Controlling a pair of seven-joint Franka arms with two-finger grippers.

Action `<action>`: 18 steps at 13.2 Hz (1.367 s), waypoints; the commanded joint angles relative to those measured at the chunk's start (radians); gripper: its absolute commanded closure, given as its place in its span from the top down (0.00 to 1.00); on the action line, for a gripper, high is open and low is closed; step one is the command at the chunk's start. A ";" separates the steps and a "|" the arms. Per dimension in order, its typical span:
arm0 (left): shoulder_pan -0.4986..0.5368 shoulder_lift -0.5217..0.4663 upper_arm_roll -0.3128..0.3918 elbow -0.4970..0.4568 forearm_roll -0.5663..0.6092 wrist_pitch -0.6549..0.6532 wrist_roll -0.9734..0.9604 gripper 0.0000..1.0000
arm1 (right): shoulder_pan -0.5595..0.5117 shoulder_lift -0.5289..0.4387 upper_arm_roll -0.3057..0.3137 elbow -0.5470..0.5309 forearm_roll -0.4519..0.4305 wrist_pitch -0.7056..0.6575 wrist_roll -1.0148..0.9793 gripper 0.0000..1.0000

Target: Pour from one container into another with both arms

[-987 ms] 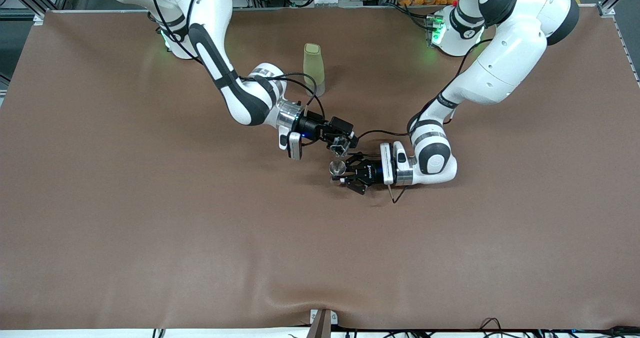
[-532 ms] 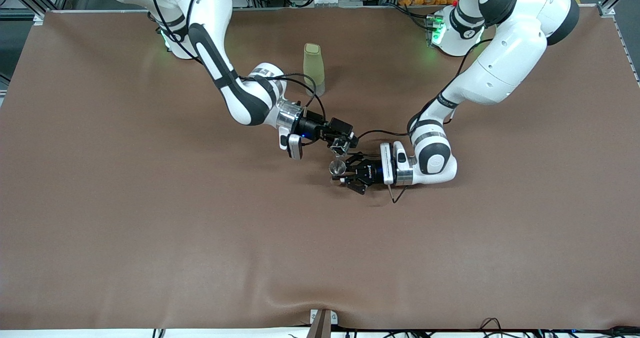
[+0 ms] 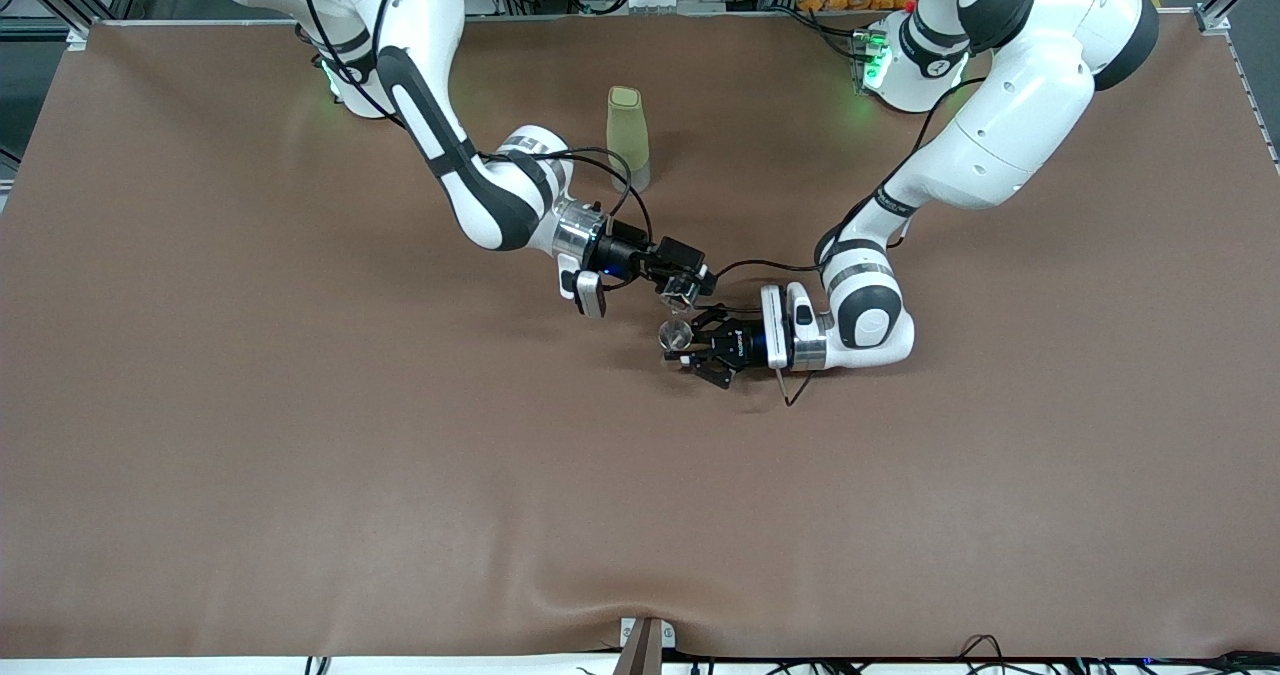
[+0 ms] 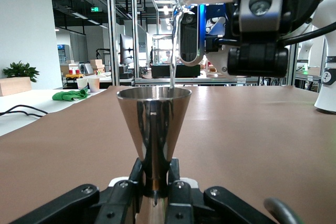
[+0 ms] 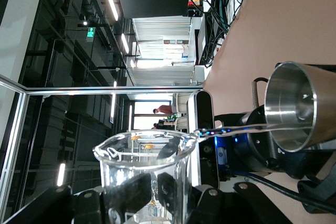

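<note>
- The left gripper point(image 3: 690, 343) is clamped on the narrow waist of a polished steel cone-shaped measuring cup point(image 4: 153, 129), held upright over the middle of the brown-covered bench point(image 3: 300, 455).
- The right gripper point(image 3: 682, 290) is clamped on a clear glass beaker with a pour lip point(image 5: 144, 174), tipped on its side just above the steel cup.
- A thin thread of clear liquid point(image 4: 172, 51) runs from the beaker's lip into the steel cup's mouth point(image 5: 296, 106).
- A pale green tall plastic tumbler point(image 3: 627, 138) stands apart, toward the bench edge where the arm bases are.
- Risk: the steel cup's mouth is small, so a slight drift of either arm would likely send the stream over the rim onto the bench cover.
- Risk: tipping the beaker further could thicken the stream and overfill or splash the cup.
- Against the earlier frame, the right wrist sits in the same place in the front view; the left arm and the steel cup look unmoved.
</note>
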 commanded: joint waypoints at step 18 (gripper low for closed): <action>0.305 -0.041 -0.005 -0.016 0.362 -0.272 -0.156 0.00 | -0.358 -0.282 0.123 -0.140 -0.240 0.109 -1.261 0.00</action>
